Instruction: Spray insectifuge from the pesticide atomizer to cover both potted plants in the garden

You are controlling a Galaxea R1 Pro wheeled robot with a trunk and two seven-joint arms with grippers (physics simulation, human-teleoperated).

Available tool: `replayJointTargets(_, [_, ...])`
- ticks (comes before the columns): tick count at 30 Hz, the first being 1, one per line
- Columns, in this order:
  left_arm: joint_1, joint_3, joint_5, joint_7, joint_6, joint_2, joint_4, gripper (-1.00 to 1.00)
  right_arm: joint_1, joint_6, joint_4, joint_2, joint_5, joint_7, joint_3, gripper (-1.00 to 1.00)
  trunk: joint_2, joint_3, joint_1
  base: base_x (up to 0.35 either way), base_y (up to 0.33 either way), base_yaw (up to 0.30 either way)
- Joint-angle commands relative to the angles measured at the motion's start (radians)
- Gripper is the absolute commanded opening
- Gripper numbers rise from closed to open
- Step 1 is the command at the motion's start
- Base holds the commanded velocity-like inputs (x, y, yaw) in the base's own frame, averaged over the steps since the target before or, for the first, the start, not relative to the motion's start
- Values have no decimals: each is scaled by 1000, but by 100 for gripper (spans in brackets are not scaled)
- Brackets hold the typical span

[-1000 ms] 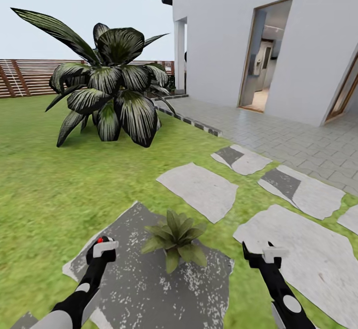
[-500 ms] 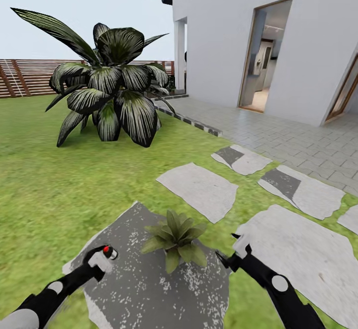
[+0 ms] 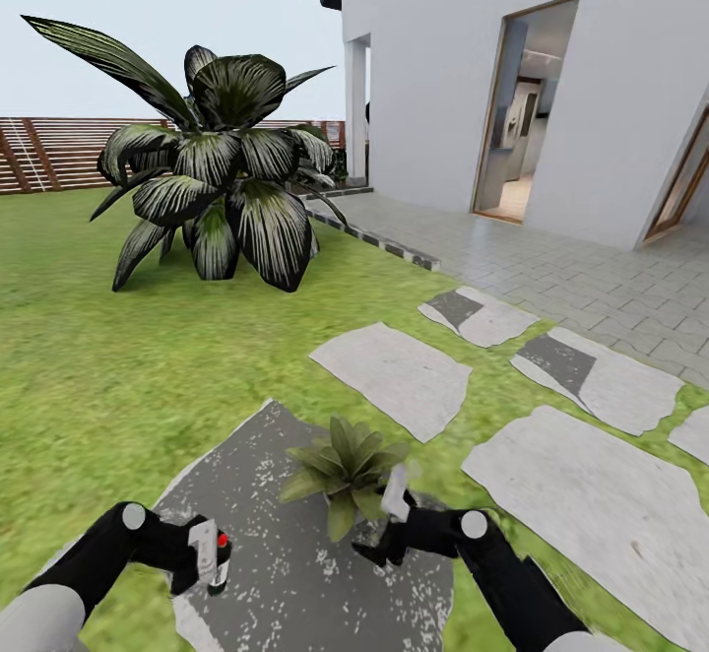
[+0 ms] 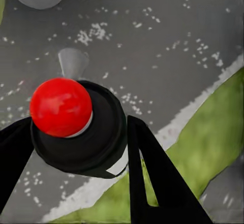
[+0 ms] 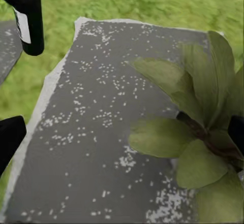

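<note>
One potted plant, a low rosette of broad green leaves, sits on a dark speckled stone slab; the second potted plant is in view at the back left. My left gripper is shut on the pesticide atomizer, a slim dark bottle with a red dot on top, held over the slab left of the plant. In the left wrist view the atomizer sits between both black fingers. My right gripper is open, close by the plant's right front. The right wrist view shows the plant and the atomizer.
The second potted plant, big with dark striped leaves, stands on the lawn at the back left. Pale stepping stones lead right toward paving and the white house with an open doorway. A wooden fence closes the far left.
Both arms have swung inward. The left gripper with the atomizer dropped lower and shifted slightly right. The right gripper crossed left from the pale stone to the plant's side.
</note>
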Motion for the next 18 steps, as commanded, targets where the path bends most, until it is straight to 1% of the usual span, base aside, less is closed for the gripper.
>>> replayJointTargets(1, [0, -16, -24, -23, 5, -8, -24, -100, -1, -3, -1, 4, 10, 2, 25, 100, 0, -1, 0, 0, 0, 0])
replayJointTargets(2, [0, -36, -34, -36, 15, -15, -41, -100, -1, -2, 0, 10, 9, 2, 43, 100, 0, -1, 0, 0, 0, 0])
replayJointTargets(4, [0, -62, -45, -47, 24, -22, -56, -100, -1, -1, -1, 23, 8, 2, 59, 100, 0, -1, 0, 0, 0, 0])
replayJointTargets(6, [0, -92, -52, -55, 35, -31, -65, -100, -1, 1, -2, 43, 9, 3, 70, 100, 0, -1, 0, 0, 0, 0])
replayJointTargets(8, [-1, -136, -56, -59, 70, -50, -70, -100, -1, 3, -1, 61, 10, 14, 79, 100, 0, -1, 0, 0, 0, 0])
replayJointTargets(10, [-2, -169, -58, -59, 89, -69, -71, -100, -1, 4, -1, 66, 12, 33, 97, 100, 0, -1, 0, 0, 0, 0])
replayJointTargets(11, [-1, -178, -58, -59, 91, -75, -71, -100, -1, 5, -2, 66, 12, 39, 104, 100, 0, -1, 0, 0, 0, 0])
replayJointTargets(12, [-1, -202, -58, -58, 97, -92, -72, -100, -1, 6, -3, 68, 12, 53, 121, 100, 0, -1, 0, 0, 0, 0])
replayJointTargets(14, [0, -229, -58, -55, 100, -113, -73, -100, -1, 6, -4, 74, 12, 62, 136, 100, 0, -1, 0, 0, 0, 0])
replayJointTargets(15, [1, -240, -57, -53, 101, -119, -73, -100, -1, 6, -3, 77, 12, 64, 140, 100, 0, -1, 0, 0, 0, 0])
replayJointTargets(18, [2, -255, -55, -51, 98, -130, -71, -100, -1, 6, 0, 82, 13, 67, 152, 100, 0, -1, 0, 0, 0, 0])
